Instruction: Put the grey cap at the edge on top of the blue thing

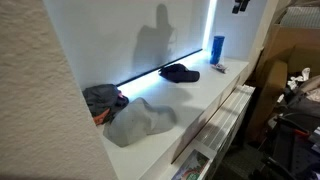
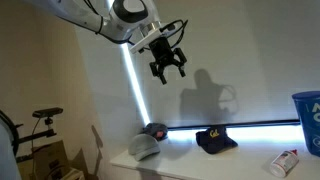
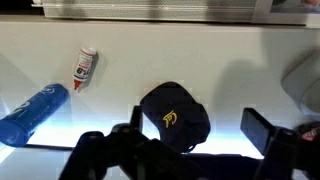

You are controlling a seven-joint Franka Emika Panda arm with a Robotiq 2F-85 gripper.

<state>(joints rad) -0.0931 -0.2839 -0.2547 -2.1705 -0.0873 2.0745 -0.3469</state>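
The grey cap (image 1: pixel 140 120) lies at the front edge of the white counter (image 1: pixel 200 95); it also shows in an exterior view (image 2: pixel 144 148) and at the right edge of the wrist view (image 3: pixel 306 80). The blue thing (image 1: pixel 217 49), an upright blue cup, stands at the far end of the counter, and shows in an exterior view (image 2: pixel 308 108) and in the wrist view (image 3: pixel 35 112). My gripper (image 2: pixel 167 64) hangs high above the counter, open and empty. In the wrist view (image 3: pixel 195 135) it is above a dark navy cap.
A dark navy cap with a yellow logo (image 3: pixel 175 115) lies mid-counter (image 1: pixel 180 72). A second grey cap with a red brim (image 1: pixel 104 98) sits behind the grey one. A small white and red bottle (image 3: pixel 86 65) lies near the blue cup. A lit strip runs along the back wall.
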